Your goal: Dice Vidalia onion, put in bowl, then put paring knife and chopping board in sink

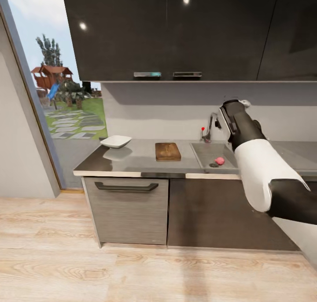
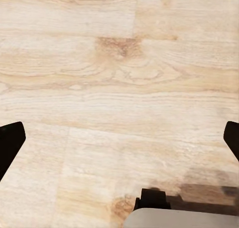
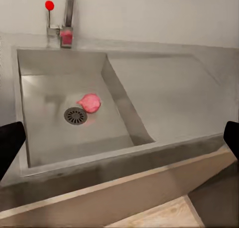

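- We see the Vidalia onion (image 3: 89, 102) pinkish in the grey steel sink (image 3: 59, 138).
- Our chopping board (image 1: 167, 151) is brown wood; the bowl (image 1: 116, 141) is white.
- The desk (image 1: 136, 161) is glossy dark grey.
- The floor (image 2: 119, 88) shows pale wood grain.
- The tap's knob (image 3: 49, 5) is red.

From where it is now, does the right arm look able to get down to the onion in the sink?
Probably yes: the right gripper, open, faces the sink, and the Vidalia onion lies uncovered beside the drain, with nothing between.
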